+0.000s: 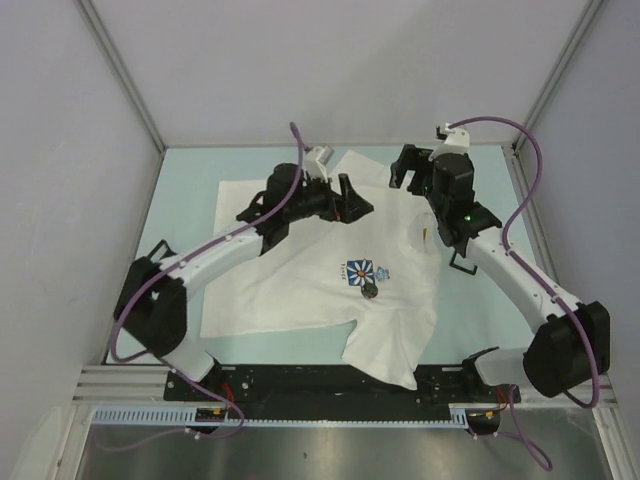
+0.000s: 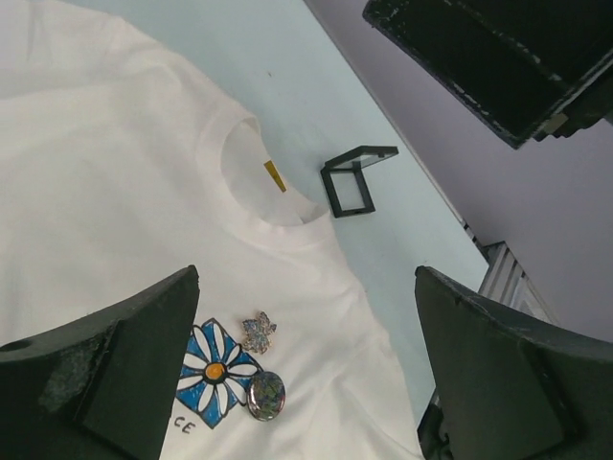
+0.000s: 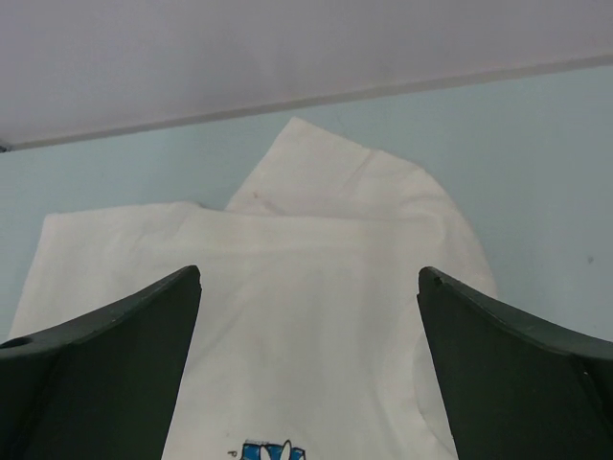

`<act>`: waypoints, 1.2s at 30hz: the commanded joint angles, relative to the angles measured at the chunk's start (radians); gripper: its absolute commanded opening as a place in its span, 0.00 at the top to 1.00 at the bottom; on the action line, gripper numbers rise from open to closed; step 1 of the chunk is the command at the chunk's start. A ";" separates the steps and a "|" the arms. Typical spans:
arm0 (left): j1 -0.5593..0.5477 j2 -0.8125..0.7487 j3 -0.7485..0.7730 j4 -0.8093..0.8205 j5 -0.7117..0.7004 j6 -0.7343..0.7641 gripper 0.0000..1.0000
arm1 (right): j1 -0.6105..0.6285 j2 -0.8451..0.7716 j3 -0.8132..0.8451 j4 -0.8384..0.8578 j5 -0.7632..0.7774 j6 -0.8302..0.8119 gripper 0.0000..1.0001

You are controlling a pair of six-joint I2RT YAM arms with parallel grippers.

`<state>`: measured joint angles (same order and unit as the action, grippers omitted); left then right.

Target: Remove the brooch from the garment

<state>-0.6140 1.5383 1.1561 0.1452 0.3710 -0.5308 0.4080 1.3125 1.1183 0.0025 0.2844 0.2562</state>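
Pale-green table (image 1: 190, 190) under white garment (image 1: 300, 285), grey walls (image 1: 350, 70) around.

brooch (image 2: 266, 395): on garment (image 2: 96, 192), just beside flower print (image 2: 215, 374) | frame (image 2: 350, 187): on table (image 2: 316, 77), near garment

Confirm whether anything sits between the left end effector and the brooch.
Nothing visible does. In the left wrist view the brooch lies exposed on the T-shirt, in line with the open gap of the left end effector. A small leaf-shaped pin sits just beside the brooch, close but not covering it.
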 commanded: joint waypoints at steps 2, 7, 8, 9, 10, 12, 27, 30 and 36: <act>-0.067 0.204 0.128 0.106 -0.006 0.021 0.11 | -0.110 0.089 0.038 -0.080 -0.270 0.219 0.00; -0.116 0.367 0.183 0.111 -0.027 0.032 0.31 | -0.074 0.139 -0.021 -0.234 -0.154 0.189 0.00; -0.124 0.374 0.163 0.126 -0.046 0.037 0.35 | -0.069 0.133 -0.049 -0.204 -0.156 0.193 0.01; -0.128 0.381 0.149 0.135 -0.056 0.037 0.37 | -0.058 0.126 -0.083 -0.182 -0.162 0.199 0.00; -0.136 0.379 0.131 0.146 -0.064 0.037 0.39 | -0.049 0.111 -0.110 -0.159 -0.175 0.212 0.01; -0.139 0.367 0.067 0.174 -0.090 0.043 0.44 | -0.023 0.099 -0.196 -0.089 -0.182 0.224 0.06; -0.144 0.151 -0.318 0.297 -0.127 -0.014 0.68 | 0.230 0.070 -0.374 0.007 -0.048 0.336 0.30; -0.151 0.134 -0.363 0.338 -0.087 -0.024 0.70 | 0.218 0.039 -0.434 0.022 -0.114 0.368 0.34; -0.184 0.161 -0.357 0.340 -0.030 -0.038 0.81 | 0.201 -0.033 -0.523 0.050 -0.171 0.429 0.38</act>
<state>-0.7746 1.7111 0.7975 0.4149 0.2848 -0.5510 0.6174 1.3434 0.6327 -0.0063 0.1406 0.6250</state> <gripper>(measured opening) 0.229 0.626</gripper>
